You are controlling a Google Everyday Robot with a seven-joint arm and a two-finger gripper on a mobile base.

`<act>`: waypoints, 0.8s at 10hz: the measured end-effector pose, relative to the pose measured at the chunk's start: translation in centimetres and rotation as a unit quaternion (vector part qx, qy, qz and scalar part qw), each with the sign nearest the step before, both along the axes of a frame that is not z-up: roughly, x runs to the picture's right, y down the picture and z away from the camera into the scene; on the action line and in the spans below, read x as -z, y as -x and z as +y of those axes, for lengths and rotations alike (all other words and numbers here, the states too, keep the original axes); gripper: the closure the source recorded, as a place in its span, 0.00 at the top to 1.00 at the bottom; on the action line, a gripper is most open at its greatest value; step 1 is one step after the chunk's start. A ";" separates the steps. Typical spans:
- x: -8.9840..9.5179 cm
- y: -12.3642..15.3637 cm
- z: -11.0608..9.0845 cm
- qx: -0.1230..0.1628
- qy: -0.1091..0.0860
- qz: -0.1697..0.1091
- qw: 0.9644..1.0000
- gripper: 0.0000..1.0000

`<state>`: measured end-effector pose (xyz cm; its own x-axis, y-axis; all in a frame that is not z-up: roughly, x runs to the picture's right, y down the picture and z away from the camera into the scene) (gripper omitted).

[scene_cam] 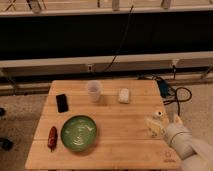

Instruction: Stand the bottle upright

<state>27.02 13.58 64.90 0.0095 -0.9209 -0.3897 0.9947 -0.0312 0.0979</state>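
I cannot make out the bottle. My gripper [166, 123] comes in from the lower right on a white arm [182, 142] and is open, well above the right side of the wooden table.
A green bowl [79, 133] sits front left with a reddish-brown item [52, 137] beside it. A black flat object [62, 102], a clear cup [93, 91] and a white item [124, 95] lie farther back. Cables [172, 92] run on the floor to the right.
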 end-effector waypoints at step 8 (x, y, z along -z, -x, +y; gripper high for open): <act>0.8 -0.9 -1.0 0.000 -0.009 0.016 1.000 0.80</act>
